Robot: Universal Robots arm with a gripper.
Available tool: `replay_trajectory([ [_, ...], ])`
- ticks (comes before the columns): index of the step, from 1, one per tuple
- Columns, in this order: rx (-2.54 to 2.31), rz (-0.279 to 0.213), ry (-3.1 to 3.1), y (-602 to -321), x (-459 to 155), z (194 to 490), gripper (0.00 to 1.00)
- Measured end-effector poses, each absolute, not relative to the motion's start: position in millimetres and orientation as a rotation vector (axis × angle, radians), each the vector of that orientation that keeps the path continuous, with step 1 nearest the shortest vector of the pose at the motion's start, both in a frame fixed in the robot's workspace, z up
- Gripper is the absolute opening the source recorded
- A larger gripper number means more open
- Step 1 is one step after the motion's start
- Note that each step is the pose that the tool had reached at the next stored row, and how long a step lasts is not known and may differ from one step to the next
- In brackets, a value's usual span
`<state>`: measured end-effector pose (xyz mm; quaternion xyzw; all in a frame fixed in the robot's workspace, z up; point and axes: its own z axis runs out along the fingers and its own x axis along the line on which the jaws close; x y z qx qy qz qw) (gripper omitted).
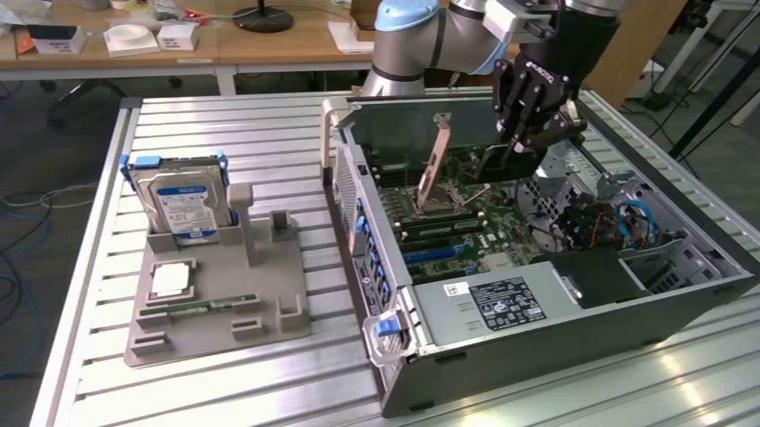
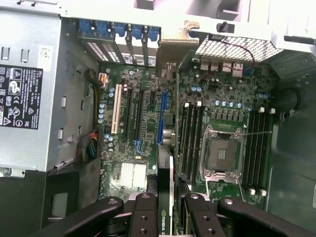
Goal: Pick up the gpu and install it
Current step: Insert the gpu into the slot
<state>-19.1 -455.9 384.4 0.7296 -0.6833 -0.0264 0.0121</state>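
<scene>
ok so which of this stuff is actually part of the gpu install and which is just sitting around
In the job:
- gpu, gripped edge-on between the jaws
- open computer case
- motherboard inside the case

Just lying about:
- hard drive, upright in the grey holder
- green memory stick, flat in the same holder

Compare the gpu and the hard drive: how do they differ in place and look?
The gpu is held by the hand over the motherboard inside the computer case; the hard drive stands in a grey holder outside it. The gpu is a thin card; the hard drive is a thicker silver box. Both are on edge.
</scene>
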Motion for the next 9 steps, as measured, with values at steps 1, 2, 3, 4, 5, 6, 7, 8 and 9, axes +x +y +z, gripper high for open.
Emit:
replay_trajectory([
  [1,2.266,-0.083,-2.139,-455.8,-19.1,383.8,0.26],
  [2,2.259,-0.083,-2.147,-455.9,-19.1,383.3,0.26],
  [3,2.254,-0.083,-2.152,-455.8,-19.1,382.9,0.26],
  [4,2.252,-0.083,-2.154,-455.8,-19.1,382.5,0.26],
  [5,2.251,-0.083,-2.156,-455.7,-19.1,382.0,0.26],
  [6,2.251,-0.083,-2.156,-455.6,-19.1,381.5,0.26],
  [7,2.250,-0.083,-2.157,-455.6,-19.1,381.1,0.26],
  [8,2.250,-0.083,-2.157,-455.5,-19.1,380.8,0.26],
  [9,2.250,-0.083,-2.157,-455.5,-19.1,380.8,0.26],
])
